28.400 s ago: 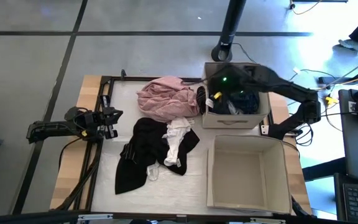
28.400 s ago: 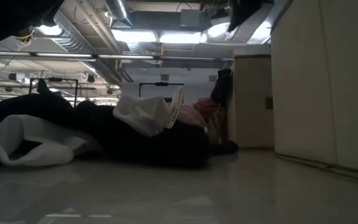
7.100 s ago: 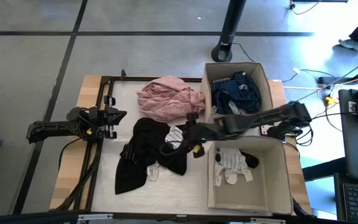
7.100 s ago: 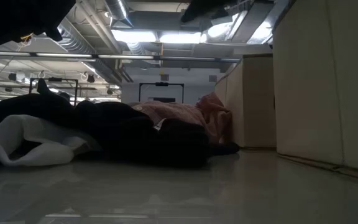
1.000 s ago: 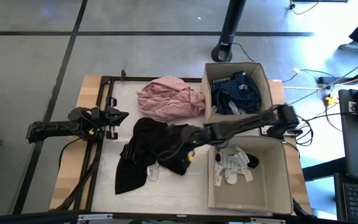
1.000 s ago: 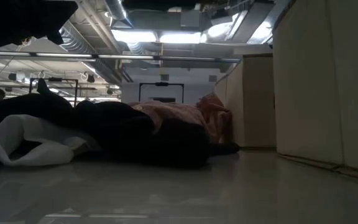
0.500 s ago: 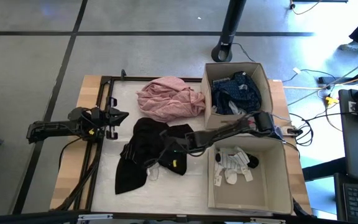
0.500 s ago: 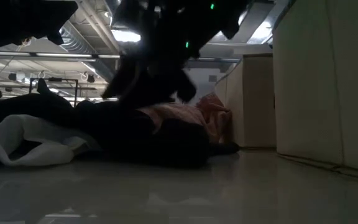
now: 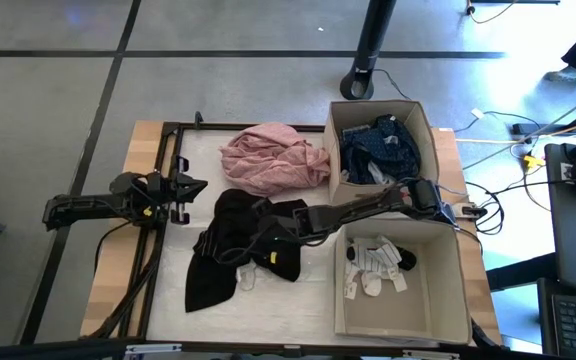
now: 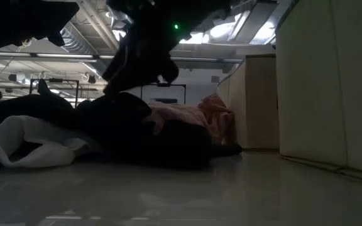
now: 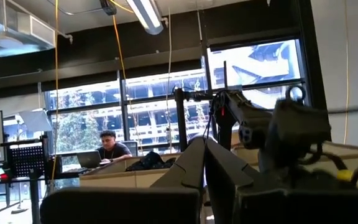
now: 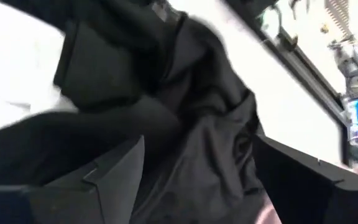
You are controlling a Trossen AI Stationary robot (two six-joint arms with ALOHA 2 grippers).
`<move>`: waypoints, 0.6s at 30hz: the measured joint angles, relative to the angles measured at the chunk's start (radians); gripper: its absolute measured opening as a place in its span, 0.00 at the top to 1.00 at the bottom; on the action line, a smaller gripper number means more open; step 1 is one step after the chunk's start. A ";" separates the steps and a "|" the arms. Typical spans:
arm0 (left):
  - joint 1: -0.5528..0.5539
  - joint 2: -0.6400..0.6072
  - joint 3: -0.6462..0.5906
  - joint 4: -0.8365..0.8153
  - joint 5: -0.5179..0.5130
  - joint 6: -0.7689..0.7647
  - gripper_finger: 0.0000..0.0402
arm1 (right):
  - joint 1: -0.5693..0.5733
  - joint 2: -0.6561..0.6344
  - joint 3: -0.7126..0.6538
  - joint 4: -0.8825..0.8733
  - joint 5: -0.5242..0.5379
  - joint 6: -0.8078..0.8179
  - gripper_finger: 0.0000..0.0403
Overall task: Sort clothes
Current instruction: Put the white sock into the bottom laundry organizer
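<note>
Since half a second ago the right arm has reached a little farther left, and the right gripper (image 9: 266,243) still sits over the middle of the black pieces (image 9: 230,245). Its fingers (image 12: 114,171) stand wide apart, with black cloth lying between them and nothing clamped.

The far box (image 9: 425,135) on the table's right holds the dark navy piece (image 9: 383,150), bunched up with a bit of paler cloth at its near edge. The near box (image 9: 451,290) holds small white socks (image 9: 371,268) and one small dark item beside them. The pink piece (image 9: 268,158) lies on the white table (image 9: 308,300), just left of the far box and touching the far edge of the black pile. A bit of white cloth (image 9: 246,277) shows at the pile's near side.

The high view best shows the contents of the boxes; the low view shows only their tall beige walls (image 10: 322,81), the black heap, a white fold (image 10: 27,147) at its left and the pink piece behind. The right wrist view shows the black folds close up. The left wrist view looks out into the room, where a person (image 11: 109,149) sits at a desk.

The left gripper (image 9: 186,190) waits at the table's left edge; it is shut.
</note>
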 joint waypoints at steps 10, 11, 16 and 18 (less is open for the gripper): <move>0.000 0.000 0.000 0.001 0.000 0.010 0.99 | -0.001 0.068 -0.002 -0.011 -0.109 -0.001 0.26; 0.000 0.001 0.000 0.003 0.000 0.012 0.99 | -0.005 0.083 -0.003 -0.013 -0.059 -0.002 0.26; 0.000 0.005 0.000 0.000 0.000 0.001 0.99 | -0.026 0.107 -0.003 0.002 0.264 -0.069 0.26; 0.000 0.005 0.000 0.002 0.000 0.001 0.99 | -0.034 0.107 -0.003 0.021 0.414 -0.128 0.26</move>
